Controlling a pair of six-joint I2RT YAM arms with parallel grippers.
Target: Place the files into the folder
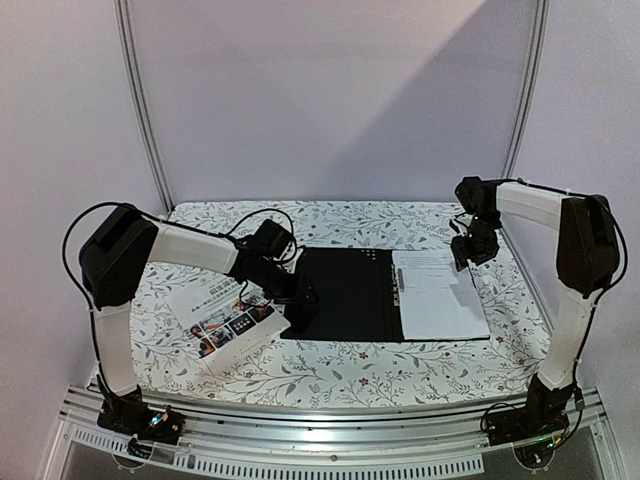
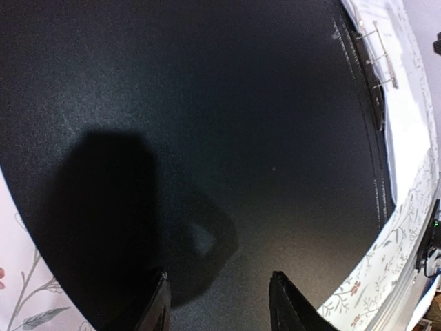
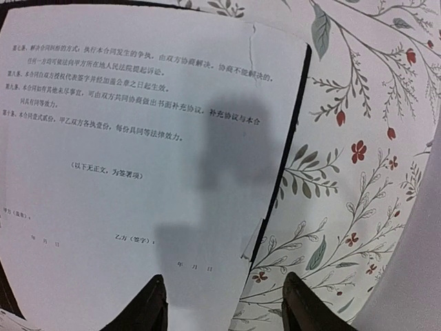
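Note:
The folder [image 1: 345, 295] lies open in the middle of the table, black inside up. White printed sheets [image 1: 438, 293] lie on its right half. The colourful brochure sheet [image 1: 222, 320] lies on the cloth left of the folder. My left gripper [image 1: 297, 302] hovers open and empty over the folder's left half, which fills the left wrist view [image 2: 227, 124]. My right gripper [image 1: 468, 250] hovers open and empty over the far right edge of the sheets; in the right wrist view the printed sheet [image 3: 131, 172] and the folder's black edge [image 3: 275, 193] lie below the fingers [image 3: 153, 307].
A white floral tablecloth [image 1: 330, 375] covers the table. The folder's metal clip [image 2: 382, 52] sits along the spine by the sheets. Metal frame posts [image 1: 140, 100] and white walls stand behind and beside the table.

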